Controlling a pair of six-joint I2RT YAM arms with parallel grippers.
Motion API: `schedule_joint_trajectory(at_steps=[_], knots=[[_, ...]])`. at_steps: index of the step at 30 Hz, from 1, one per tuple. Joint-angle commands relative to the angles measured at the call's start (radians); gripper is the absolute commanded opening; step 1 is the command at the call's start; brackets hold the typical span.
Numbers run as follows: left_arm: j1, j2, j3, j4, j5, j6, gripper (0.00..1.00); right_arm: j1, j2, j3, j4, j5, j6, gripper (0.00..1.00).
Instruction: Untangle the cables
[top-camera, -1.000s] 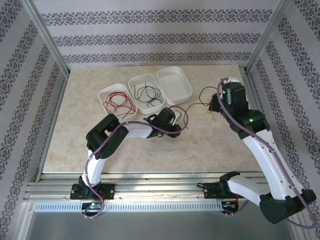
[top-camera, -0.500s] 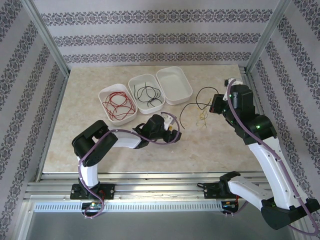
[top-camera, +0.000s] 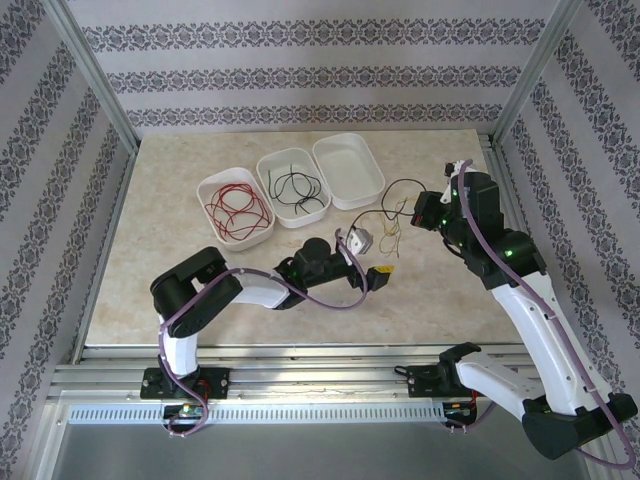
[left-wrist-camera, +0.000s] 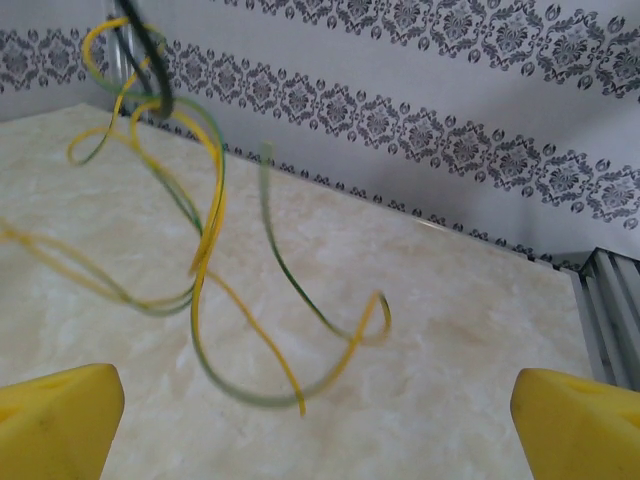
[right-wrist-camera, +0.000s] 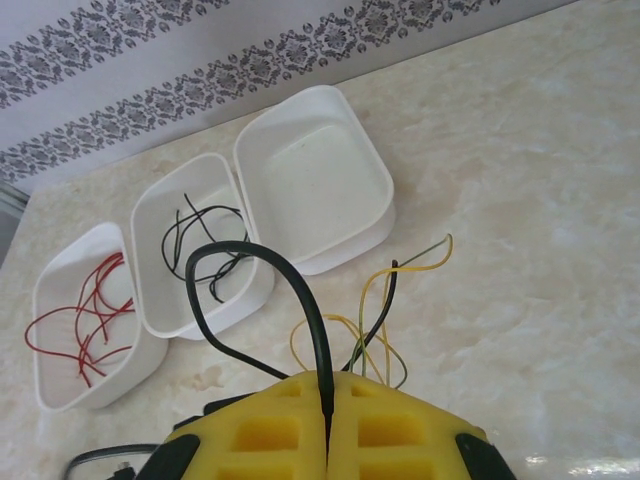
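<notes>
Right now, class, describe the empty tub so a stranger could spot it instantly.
On the marble table, at its far side, three white tubs stand in a row. The empty tub is the rightmost; the middle tub holds black cables, the left tub red cables.

Thin red cables (top-camera: 233, 205) are seen coiled loosely in the left white tray (top-camera: 255, 238), and a few curly black cables (top-camera: 297, 186) are laid in the middle tray (top-camera: 316, 214). One further black cable (right-wrist-camera: 245, 244) is pinched in the closed right gripper (right-wrist-camera: 328, 385) and is arched upward in a loop. Several yellow-green cables (left-wrist-camera: 196, 270) are tangled with a black strand near their top and are left dangling in loose curls above the table (left-wrist-camera: 450, 330).
</notes>
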Motion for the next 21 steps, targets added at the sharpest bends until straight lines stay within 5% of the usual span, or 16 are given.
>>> schedule_joint_trajectory(at_steps=[1, 6, 13, 19, 21], knots=[[-0.007, 0.03, 0.084, -0.082, -0.098, 0.048, 1.0, 0.01, -0.009, -0.022, 0.05, -0.042, 0.034, 0.0], [-0.011, 0.079, 0.156, -0.085, -0.216, 0.075, 0.99, 0.02, -0.004, -0.025, 0.054, -0.046, 0.04, 0.0], [-0.01, 0.152, 0.28, -0.197, -0.233, 0.098, 0.97, 0.039, -0.006, -0.024, 0.071, -0.06, 0.053, 0.0], [-0.011, 0.158, 0.265, -0.191, -0.255, 0.092, 0.56, 0.045, -0.011, -0.018, 0.071, -0.054, 0.05, 0.0], [-0.011, 0.153, 0.249, -0.17, -0.269, 0.081, 0.27, 0.045, -0.009, -0.019, 0.071, -0.049, 0.047, 0.0]])
